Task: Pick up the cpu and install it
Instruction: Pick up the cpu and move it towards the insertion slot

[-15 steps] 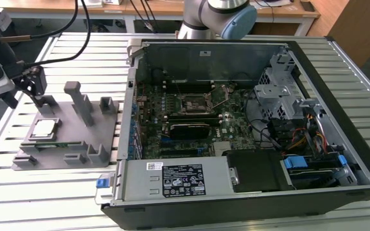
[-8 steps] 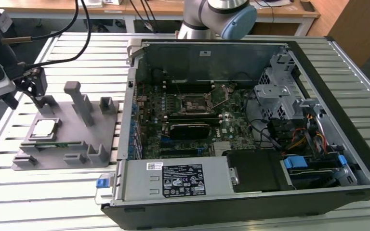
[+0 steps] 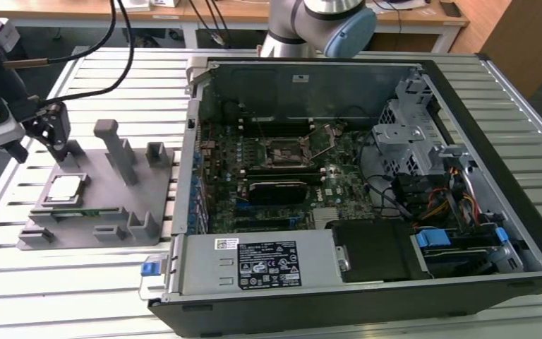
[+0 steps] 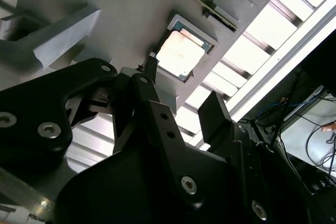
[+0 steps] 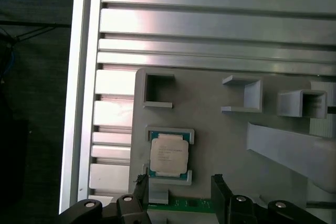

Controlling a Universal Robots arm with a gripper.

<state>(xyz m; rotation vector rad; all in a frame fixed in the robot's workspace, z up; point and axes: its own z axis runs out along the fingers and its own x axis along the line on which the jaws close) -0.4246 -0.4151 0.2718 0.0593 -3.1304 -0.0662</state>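
Starting at the exterior view's left, what's there?
— The gripper (image 3: 43, 150), hanging over one end of a grey block (image 3: 101, 205). The cpu (image 3: 67, 188) lies flat in a square pocket of that block, near the fingertips, not touching them.
Open or closed?
— Both wrist views show the 2 black fingers (image 5: 219, 195) spread, nothing between them, the cpu just beyond.
And rightward?
— The exterior view takes in an open computer case (image 3: 346, 311), beside the block, with the socket (image 3: 288, 152) on its board.
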